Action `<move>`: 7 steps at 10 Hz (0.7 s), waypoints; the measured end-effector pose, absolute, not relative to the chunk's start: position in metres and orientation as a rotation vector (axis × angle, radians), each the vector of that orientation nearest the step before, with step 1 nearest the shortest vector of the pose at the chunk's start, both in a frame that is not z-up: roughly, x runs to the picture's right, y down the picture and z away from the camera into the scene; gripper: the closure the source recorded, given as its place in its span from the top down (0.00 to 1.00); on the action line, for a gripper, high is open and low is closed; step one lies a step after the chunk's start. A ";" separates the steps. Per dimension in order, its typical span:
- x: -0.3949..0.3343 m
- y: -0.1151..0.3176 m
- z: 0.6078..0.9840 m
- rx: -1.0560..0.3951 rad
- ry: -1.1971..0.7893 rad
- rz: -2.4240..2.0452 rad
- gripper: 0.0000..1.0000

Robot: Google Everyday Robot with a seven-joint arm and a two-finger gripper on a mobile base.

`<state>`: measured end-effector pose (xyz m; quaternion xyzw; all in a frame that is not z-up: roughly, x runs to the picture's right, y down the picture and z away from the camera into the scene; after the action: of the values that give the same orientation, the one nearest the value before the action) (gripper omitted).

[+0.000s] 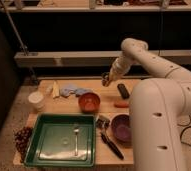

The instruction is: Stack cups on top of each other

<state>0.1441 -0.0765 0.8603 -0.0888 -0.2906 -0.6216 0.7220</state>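
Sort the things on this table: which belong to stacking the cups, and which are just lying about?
Job in hand: small dark shiny metal cup, gripped by the pincer over the back of the table; pale blue translucent cup.
Lying about: orange-red bowl; purple bowl; green plastic tray; bunch of dark grapes.

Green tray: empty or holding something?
Not empty: a metal utensil lies inside the green tray. The gripper is beyond it, near the far edge of the table.
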 end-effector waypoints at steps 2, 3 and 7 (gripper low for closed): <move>0.186 -0.068 0.821 -0.237 -0.623 -1.353 0.00; 0.204 -0.052 0.799 -0.268 -0.620 -1.332 0.00; 0.245 0.024 0.732 -0.346 -0.614 -1.250 0.00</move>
<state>0.2453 0.0244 0.7323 -0.1587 -0.2811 -0.5729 0.7534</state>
